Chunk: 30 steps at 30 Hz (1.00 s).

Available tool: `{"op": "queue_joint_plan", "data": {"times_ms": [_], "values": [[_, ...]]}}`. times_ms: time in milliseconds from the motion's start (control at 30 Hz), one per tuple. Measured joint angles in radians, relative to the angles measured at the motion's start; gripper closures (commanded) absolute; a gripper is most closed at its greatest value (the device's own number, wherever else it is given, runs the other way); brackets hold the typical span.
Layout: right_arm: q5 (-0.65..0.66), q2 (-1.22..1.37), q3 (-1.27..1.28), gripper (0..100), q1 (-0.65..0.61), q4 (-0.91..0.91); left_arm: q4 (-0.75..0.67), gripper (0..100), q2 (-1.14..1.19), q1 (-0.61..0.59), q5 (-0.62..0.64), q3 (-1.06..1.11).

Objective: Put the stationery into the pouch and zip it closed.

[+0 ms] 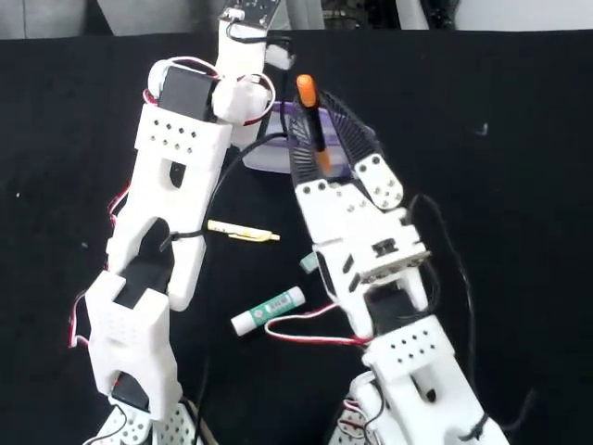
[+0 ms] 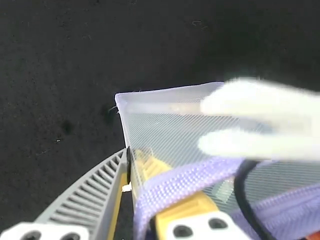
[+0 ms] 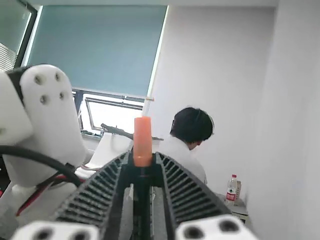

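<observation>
Right claw (image 3: 142, 172) clamped on upright black pen with orange cap (image 1: 309, 104), above translucent mesh pouch with purple zip (image 1: 269, 159), far centre of black bench (image 1: 519, 232). Left wrist view: left claw (image 2: 131, 167) pinches pouch's zip edge, which the wrist covers in the high view. Yellow marker (image 1: 243, 232) and green-white glue sticks (image 1: 269, 311) lie nearer.

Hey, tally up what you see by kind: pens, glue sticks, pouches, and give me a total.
Pens: 2, orange-capped pen held, yellow pen lying loose
Glue sticks: 2, one partly under right arm
Pouches: 1, purple pouch
Total: 5
</observation>
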Motion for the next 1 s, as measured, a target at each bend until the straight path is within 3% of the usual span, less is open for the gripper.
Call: {"op": "queue_joint_plan", "data": {"times_ms": [233, 533, 1000], "values": [[-0.002, 0.041, 0.060, 98.4, 0.018, -0.021, 0.000, 97, 0.000, -0.011, 0.000, 0.000], [-0.097, 0.043, 0.146, 98.6, 0.071, -0.021, 0.000, 97, 0.002, -0.028, 0.000, 0.000], [-0.098, 0.037, 0.008, 98.7, 0.100, 0.006, 0.000, 97, 0.002, -0.028, -0.003, 0.002]]}}
